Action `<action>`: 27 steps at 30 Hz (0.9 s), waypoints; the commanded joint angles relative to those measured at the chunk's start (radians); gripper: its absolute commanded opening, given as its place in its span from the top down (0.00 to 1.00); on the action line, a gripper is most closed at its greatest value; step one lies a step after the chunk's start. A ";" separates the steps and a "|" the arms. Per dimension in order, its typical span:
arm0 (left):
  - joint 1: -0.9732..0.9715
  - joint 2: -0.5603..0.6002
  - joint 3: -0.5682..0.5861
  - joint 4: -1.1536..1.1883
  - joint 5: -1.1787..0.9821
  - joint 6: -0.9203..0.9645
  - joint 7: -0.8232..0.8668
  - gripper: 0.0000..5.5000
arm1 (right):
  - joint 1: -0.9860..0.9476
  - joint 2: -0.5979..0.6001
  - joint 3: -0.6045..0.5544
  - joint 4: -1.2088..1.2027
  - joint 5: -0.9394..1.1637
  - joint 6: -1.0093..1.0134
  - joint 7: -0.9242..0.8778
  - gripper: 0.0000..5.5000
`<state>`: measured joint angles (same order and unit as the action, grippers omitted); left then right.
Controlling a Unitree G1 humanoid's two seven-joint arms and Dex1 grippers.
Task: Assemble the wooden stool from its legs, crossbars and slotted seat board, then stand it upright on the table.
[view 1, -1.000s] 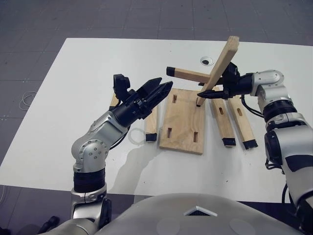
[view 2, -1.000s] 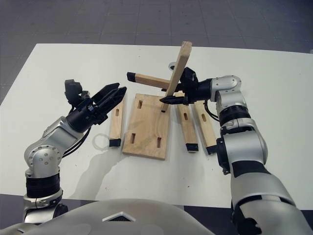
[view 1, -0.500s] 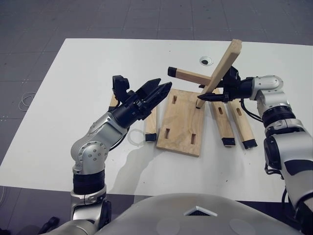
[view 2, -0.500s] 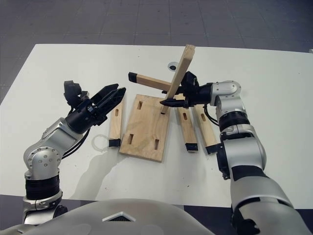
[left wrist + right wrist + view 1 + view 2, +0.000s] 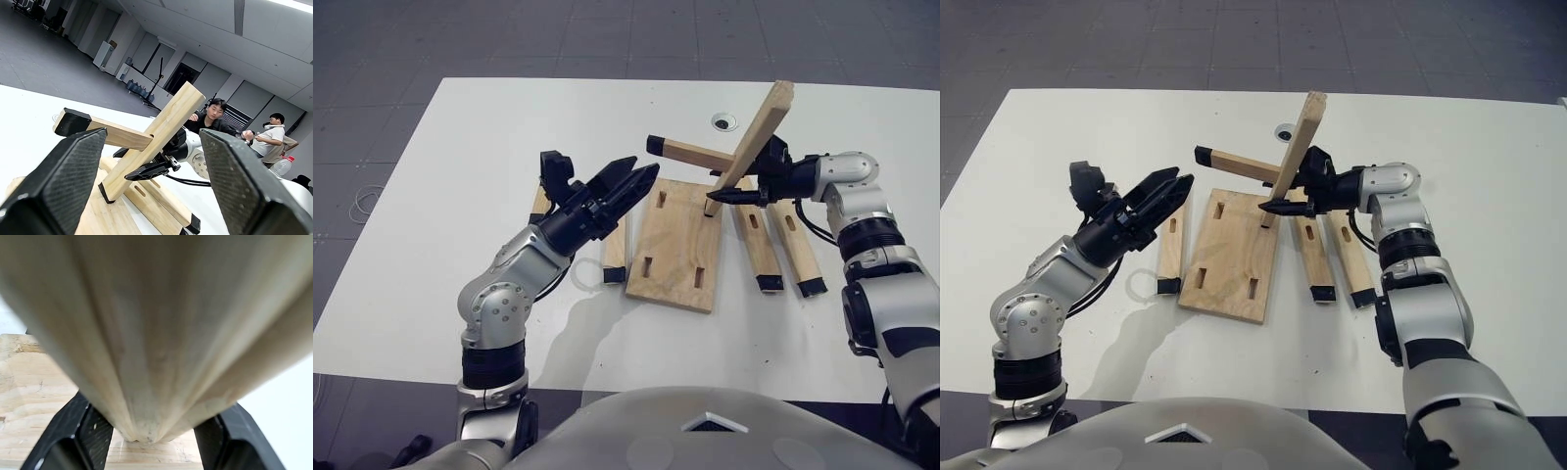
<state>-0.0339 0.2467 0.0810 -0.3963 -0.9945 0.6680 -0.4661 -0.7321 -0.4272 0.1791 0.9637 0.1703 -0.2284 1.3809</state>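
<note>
Leg [image 5: 762,122] is clamped in right pincer [image 5: 722,193], lower end on seat board [image 5: 675,245]
Long axis is tilted off vertical; left pincer [image 5: 642,167] is spread, empty

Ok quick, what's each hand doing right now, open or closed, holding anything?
Left hand: open, holding nothing.
Right hand: closed on the tilted wooden leg.

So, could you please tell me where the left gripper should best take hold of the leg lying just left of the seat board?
Take the leg at its bare wooden middle, I'd say, from straight above, closing across its narrow width: it lies flat on the table, both long sides free, a slim gap from the seat board.
</note>
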 commanded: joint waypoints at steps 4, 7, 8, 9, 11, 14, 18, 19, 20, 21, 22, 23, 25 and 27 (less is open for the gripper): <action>-0.014 0.005 -0.007 0.011 0.031 -0.006 -0.002 0.36 | 0.087 -0.010 0.164 0.067 -0.216 -0.009 -0.049 0.62; -0.013 0.004 -0.004 0.010 0.035 -0.005 -0.005 0.36 | 0.050 -0.007 0.179 0.096 -0.227 -0.004 -0.059 0.62; -0.013 0.004 -0.004 0.010 0.036 -0.004 -0.005 0.36 | 0.042 -0.005 0.182 0.104 -0.227 -0.003 -0.062 0.62; -0.013 0.004 -0.003 0.009 0.036 -0.003 -0.005 0.36 | 0.036 -0.003 0.184 0.109 -0.225 -0.002 -0.065 0.62; -0.011 0.006 -0.001 0.007 0.035 -0.002 -0.006 0.36 | 0.032 -0.001 0.188 0.115 -0.219 -0.003 -0.068 0.62; -0.006 0.008 0.002 0.003 0.033 -0.001 -0.005 0.36 | 0.028 0.000 0.185 0.113 -0.205 0.003 -0.062 0.62; -0.006 0.007 0.002 0.005 0.035 -0.002 -0.004 0.36 | -0.011 0.007 0.151 0.101 -0.161 0.049 -0.052 0.62; -0.006 0.008 0.003 0.006 0.036 -0.002 -0.004 0.36 | -0.017 0.008 0.145 0.094 -0.152 0.057 -0.047 0.62; -0.006 0.007 0.003 0.006 0.036 -0.002 -0.004 0.36 | -0.020 0.009 0.140 0.087 -0.142 0.063 -0.042 0.62; -0.007 0.007 0.003 0.007 0.036 -0.002 -0.004 0.36 | -0.021 0.010 0.137 0.081 -0.136 0.068 -0.039 0.62; -0.007 0.007 0.004 0.008 0.036 -0.002 -0.003 0.36 | -0.021 0.011 0.134 0.077 -0.131 0.072 -0.039 0.62; -0.007 0.008 0.004 0.008 0.036 -0.002 -0.004 0.36 | -0.021 0.013 0.130 0.074 -0.125 0.077 -0.041 0.62; -0.007 0.008 0.004 0.008 0.037 -0.002 -0.005 0.36 | -0.020 0.015 0.119 0.064 -0.112 0.084 -0.044 0.62; -0.005 0.008 0.003 0.008 0.038 -0.003 -0.005 0.36 | -0.021 0.014 0.113 0.052 -0.106 0.085 -0.044 0.62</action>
<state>-0.0339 0.2456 0.0823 -0.3947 -0.9743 0.6679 -0.4715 -0.8106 -0.4144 0.2392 0.9976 0.1710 -0.1714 1.3614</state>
